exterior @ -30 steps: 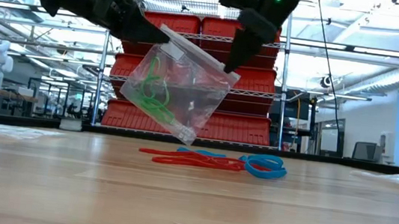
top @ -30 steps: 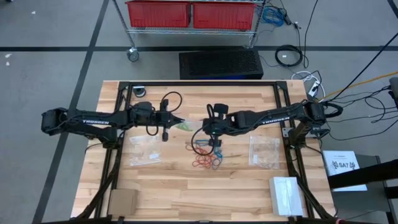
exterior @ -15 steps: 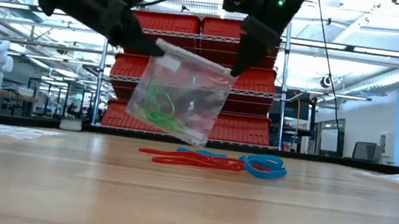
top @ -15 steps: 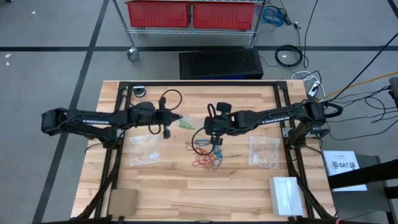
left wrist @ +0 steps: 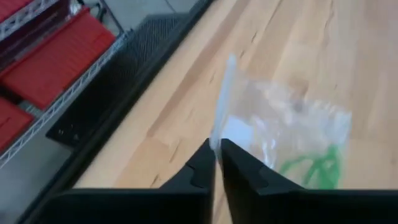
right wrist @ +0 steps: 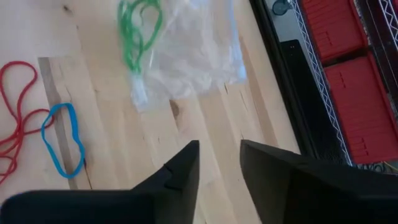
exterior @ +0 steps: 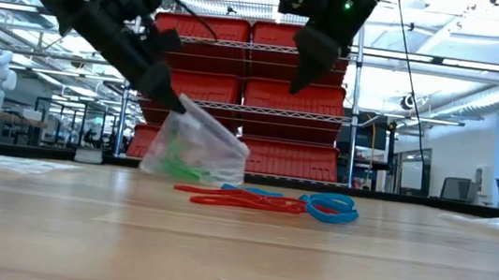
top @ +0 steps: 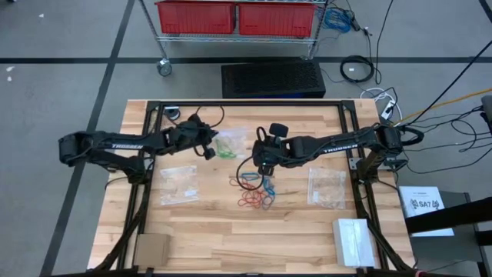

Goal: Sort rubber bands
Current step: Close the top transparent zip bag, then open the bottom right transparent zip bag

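Two grippers: in view.
Left gripper (exterior: pixel 178 105): clamped on bag (exterior: pixel 199 148) edge.
Right gripper (right wrist: pixel 217 163): fingers apart, above bag.
Green bands (right wrist: pixel 138 28): inside bag.

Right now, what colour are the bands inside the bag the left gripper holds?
Green rubber bands, clearest in the right wrist view.

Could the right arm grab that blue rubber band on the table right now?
Probably yes: the right gripper hangs open and empty above the table, and the blue rubber band lies uncovered on bare wood beside the red ones.

Left end effector (exterior: pixel 178 105) pinched, right end effector (exterior: pixel 299 78) parted
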